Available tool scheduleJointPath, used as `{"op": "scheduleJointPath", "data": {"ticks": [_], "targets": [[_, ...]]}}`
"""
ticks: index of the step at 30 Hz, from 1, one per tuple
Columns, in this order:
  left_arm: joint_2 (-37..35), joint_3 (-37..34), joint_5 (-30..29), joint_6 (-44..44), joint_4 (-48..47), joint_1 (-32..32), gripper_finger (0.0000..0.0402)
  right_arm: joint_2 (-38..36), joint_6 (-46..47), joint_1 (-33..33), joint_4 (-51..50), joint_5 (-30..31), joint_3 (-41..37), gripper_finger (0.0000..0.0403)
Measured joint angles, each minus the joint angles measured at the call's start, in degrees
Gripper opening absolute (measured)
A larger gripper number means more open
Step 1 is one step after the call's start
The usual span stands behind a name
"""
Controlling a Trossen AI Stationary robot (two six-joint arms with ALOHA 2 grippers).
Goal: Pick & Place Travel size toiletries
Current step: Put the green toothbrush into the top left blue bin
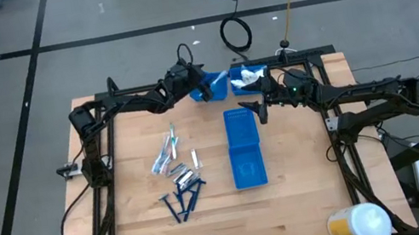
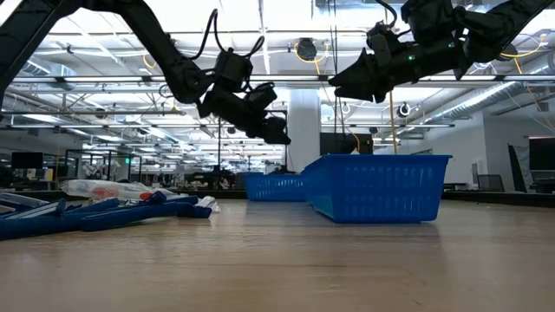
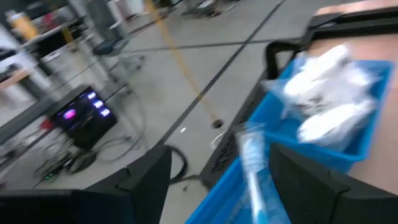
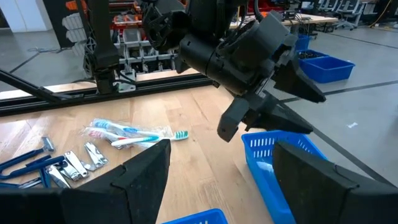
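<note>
We see the left gripper [image 1: 206, 89] raised over the small blue bin [image 1: 211, 85] at the far edge of the table [image 1: 143, 233], its fingers spread, with a light-blue stick [image 3: 254, 163] lying in the bin between them. The right gripper [image 1: 257, 108] hovers released beside the long blue bin [image 1: 244, 148]. The other toiletries [image 1: 178, 173] lie in a group on the wood, near the long bin, and white packets [image 1: 247, 78] fill the neighbour bin [image 1: 237, 70].

Two matte-black jointed arms, each built of chunky housings and slim links, carry looping black cables along their lengths. The right arm [image 1: 361, 95] shows a small green indicator light near its wrist. The left gripper [image 4: 283, 102] ends in wedge-shaped dark fingers.
</note>
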Motion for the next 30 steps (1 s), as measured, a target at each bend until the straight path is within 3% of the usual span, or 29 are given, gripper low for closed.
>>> {"op": "scheduleJointPath", "data": {"ticks": [5, 7, 10, 15, 20, 23, 30], "targets": [[-3.3, 0.0, -13.1, 2.1, -7.0, -2.1, 0.0261, 0.0, 0.0, 0.0, -0.8, 0.0, 0.0, 0.0267], [-6.9, 0.0, -17.3, 1.7, -14.3, -3.6, 0.0256, 0.0, 0.0, 0.0, -1.3, 0.0, 0.0, 0.0267], [-14.0, 0.0, -18.9, -3.3, -30.1, -6.1, 0.0248, 0.0, 0.0, 0.0, -2.2, 0.0, 0.0, 0.0267], [-24.1, 0.0, -13.2, -24.8, -58.5, -10.1, 0.0240, 0.0, 0.0, 0.0, -2.7, 0.0, 0.0, 0.0267], [-26.3, 0.0, -8.8, -52.0, -75.4, -13.4, 0.0227, 0.0, 0.0, 0.0, -2.8, 0.0, 0.0, 0.0267], [-24.8, -1.3, -8.4, -57.4, -77.5, -16.3, 0.0212, 0.0, 0.7, 0.0, -2.8, 0.0, 0.0, 0.0267], [-20.3, -2.2, -1.5, -62.4, -77.9, -21.6, 0.0180, 0.0, 2.6, 0.0, -2.7, -0.1, 0.0, 0.0267]]}}
